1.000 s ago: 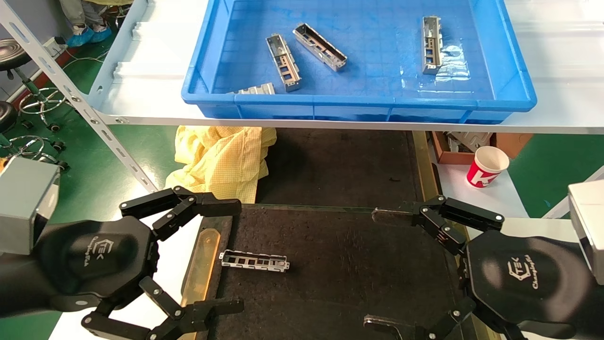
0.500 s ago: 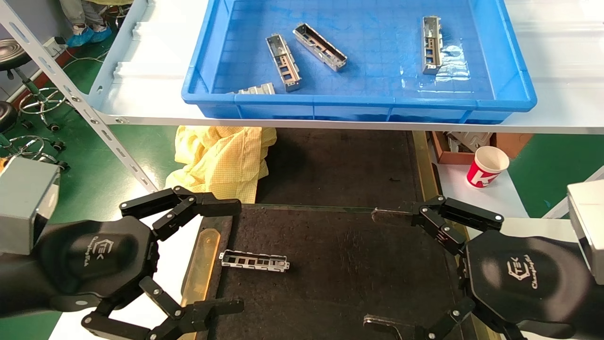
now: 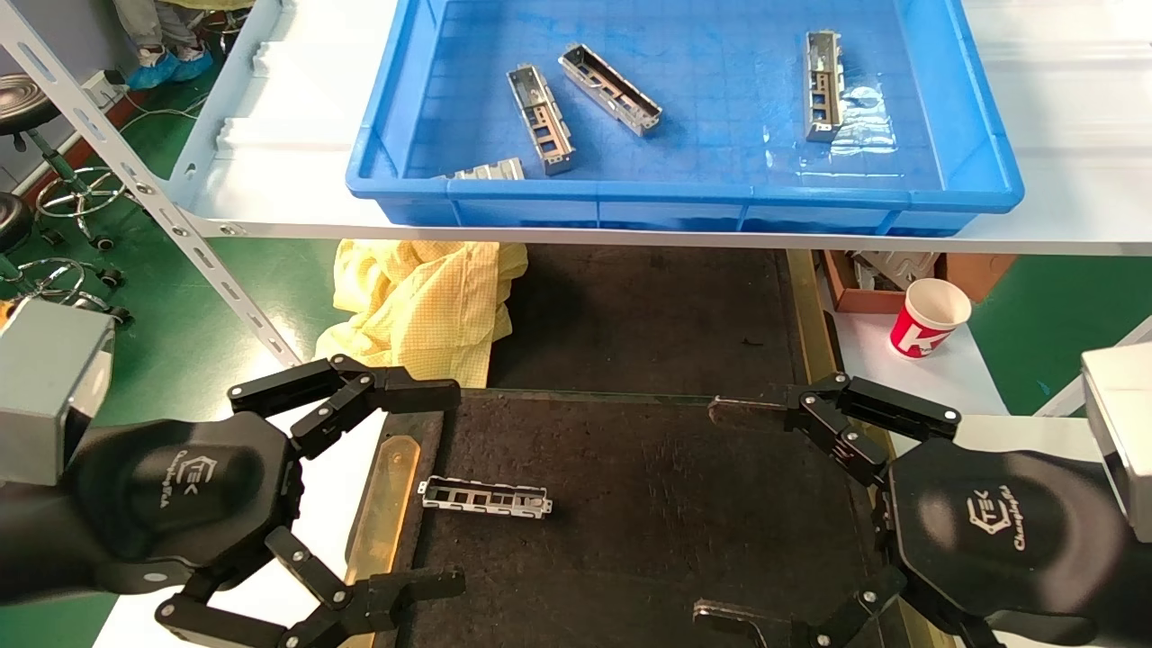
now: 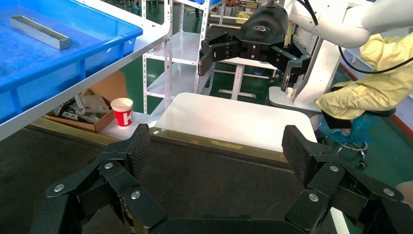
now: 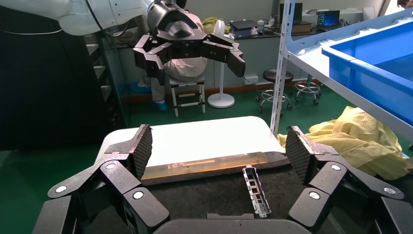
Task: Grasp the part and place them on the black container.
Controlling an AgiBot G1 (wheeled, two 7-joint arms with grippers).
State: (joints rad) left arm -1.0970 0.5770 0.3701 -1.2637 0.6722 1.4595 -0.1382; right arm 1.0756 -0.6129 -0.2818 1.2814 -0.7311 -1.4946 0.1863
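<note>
One part (image 3: 485,497) lies flat near the black container's (image 3: 666,504) left edge, between the left gripper (image 3: 432,486) and right gripper (image 3: 720,513), both spread wide and empty.

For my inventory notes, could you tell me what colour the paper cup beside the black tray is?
The small paper cup is red with white lettering, clearest in the head view.

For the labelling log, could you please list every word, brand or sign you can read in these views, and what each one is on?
"TEK": logo on the back of the left gripper, and again on the right gripper.
Script line under each logo: starts "Cham", the rest too blurred to read.
White "K": only readable letter on the red paper cup; rest turned away.
The part, black container, blue bin: no text.
</note>
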